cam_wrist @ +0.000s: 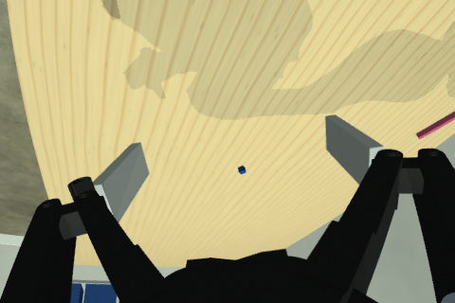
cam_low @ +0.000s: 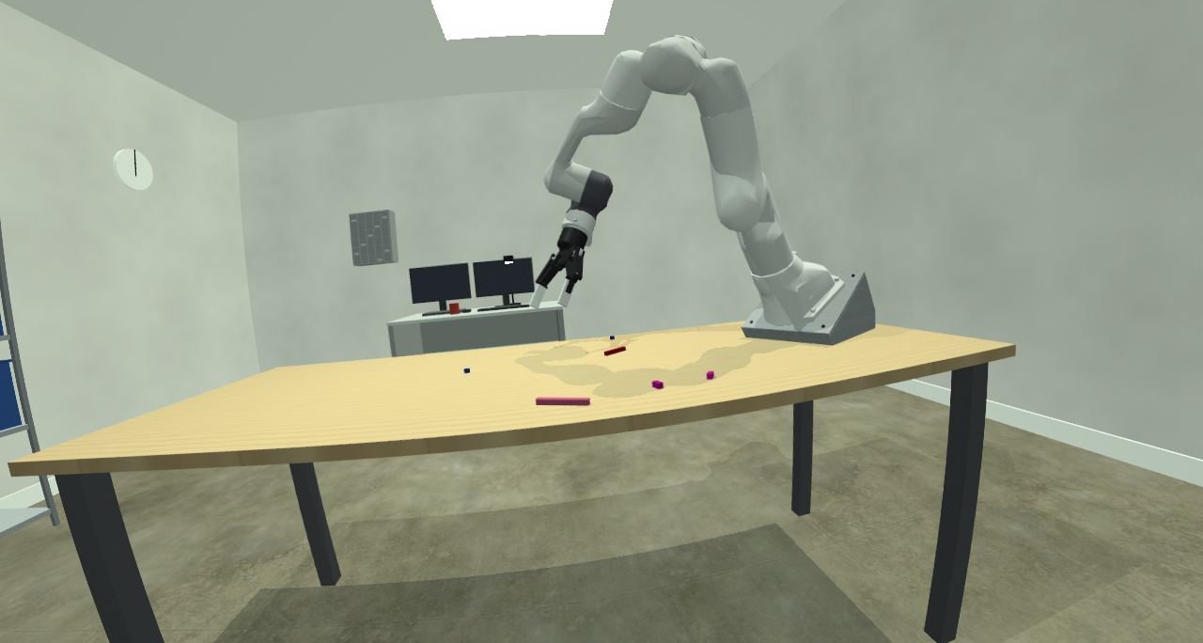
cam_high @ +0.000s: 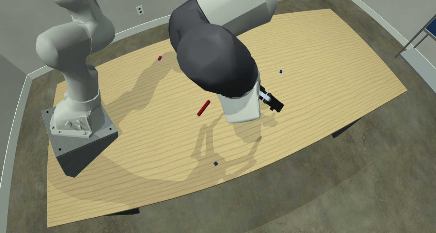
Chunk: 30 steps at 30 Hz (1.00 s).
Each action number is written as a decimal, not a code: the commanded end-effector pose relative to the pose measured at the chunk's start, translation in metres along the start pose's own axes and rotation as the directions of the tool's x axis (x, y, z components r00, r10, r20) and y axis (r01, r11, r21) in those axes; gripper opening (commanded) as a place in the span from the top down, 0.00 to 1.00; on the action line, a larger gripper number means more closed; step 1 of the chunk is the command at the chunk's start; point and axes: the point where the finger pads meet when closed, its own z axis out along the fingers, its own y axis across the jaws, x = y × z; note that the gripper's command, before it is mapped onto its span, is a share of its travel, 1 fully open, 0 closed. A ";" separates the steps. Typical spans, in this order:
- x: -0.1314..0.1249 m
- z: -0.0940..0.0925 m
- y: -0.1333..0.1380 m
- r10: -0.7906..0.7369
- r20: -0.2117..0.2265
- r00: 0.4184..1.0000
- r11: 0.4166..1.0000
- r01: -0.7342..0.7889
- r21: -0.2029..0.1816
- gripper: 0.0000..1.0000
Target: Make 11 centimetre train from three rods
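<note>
My gripper (cam_low: 554,298) (cam_high: 275,104) is open and empty, tilted, high above the table; in the top view only its black body shows past the arm. In the wrist view a blue rod (cam_wrist: 242,169) lies on the table far below, between the open fingers; it also shows in the top and exterior views (cam_high: 280,71) (cam_low: 466,369). A red rod (cam_high: 203,107) (cam_low: 614,351) lies mid-table. A pink rod (cam_low: 562,400) (cam_wrist: 436,125) lies apart from it. Two magenta rods (cam_low: 657,384) (cam_low: 710,375) lie separate; one shows in the top view (cam_high: 159,58). A second blue rod (cam_high: 215,163) (cam_low: 611,337) lies alone. No rods touch.
The arm's base (cam_high: 76,130) stands at one end of the table. The arm's dark wrist (cam_high: 213,60) hides part of the table in the top view. A desk with monitors (cam_low: 475,303) and a shelf (cam_high: 423,33) stand off the table.
</note>
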 end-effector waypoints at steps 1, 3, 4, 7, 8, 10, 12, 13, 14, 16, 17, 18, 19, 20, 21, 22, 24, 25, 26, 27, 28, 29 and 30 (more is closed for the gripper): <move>0.016 -0.004 -0.003 -0.165 -0.022 0.986 0.986 0.165 0.012 0.00; 0.022 -0.005 -0.003 -0.194 -0.033 0.981 0.981 0.194 0.012 0.00; 0.022 -0.005 -0.003 -0.194 -0.033 0.981 0.981 0.194 0.012 0.00; 0.030 -0.008 -0.004 -0.231 -0.048 0.972 0.973 0.232 0.011 0.00; 0.037 -0.009 -0.004 -0.259 -0.059 0.964 0.965 0.260 0.010 0.00; 0.043 -0.011 -0.004 -0.288 -0.071 0.955 0.957 0.289 0.007 0.00; 0.049 -0.013 -0.005 -0.315 -0.081 0.946 0.949 0.316 0.004 0.00; 0.052 -0.014 -0.005 -0.329 -0.087 0.940 0.944 0.330 0.002 0.00; 0.055 -0.015 -0.005 -0.342 -0.092 0.935 0.939 0.344 0.001 0.00; 0.056 -0.015 -0.005 -0.350 -0.095 0.932 0.936 0.352 -0.001 0.00; 0.063 -0.017 -0.005 -0.380 -0.107 0.919 0.924 0.382 -0.006 0.00; 0.066 -0.018 -0.005 -0.394 -0.112 0.912 0.918 0.396 -0.009 0.00; 0.069 -0.019 -0.005 -0.408 -0.117 0.906 0.912 0.409 -0.011 0.00; 0.072 -0.020 -0.005 -0.421 -0.122 0.899 0.906 0.423 -0.014 0.00; 0.072 -0.020 -0.005 -0.421 -0.122 0.899 0.906 0.423 -0.014 0.00; 0.072 -0.020 -0.005 -0.421 -0.122 0.899 0.906 0.423 -0.014 0.00; 0.081 -0.023 -0.005 -0.462 -0.137 0.876 0.886 0.463 -0.025 0.00; 0.081 -0.023 -0.005 -0.462 -0.137 0.876 0.886 0.463 -0.025 0.00; 0.088 -0.025 -0.005 -0.492 -0.147 0.858 0.869 0.493 -0.034 0.00; 0.091 -0.026 -0.005 -0.505 -0.152 0.850 0.862 0.506 -0.038 0.00; 0.094 -0.027 -0.005 -0.518 -0.156 0.841 0.854 0.518 -0.042 0.00; 0.097 -0.028 -0.005 -0.530 -0.160 0.833 0.847 0.530 -0.046 0.00; 0.100 -0.029 -0.004 -0.542 -0.164 0.824 0.839 0.542 -0.050 0.00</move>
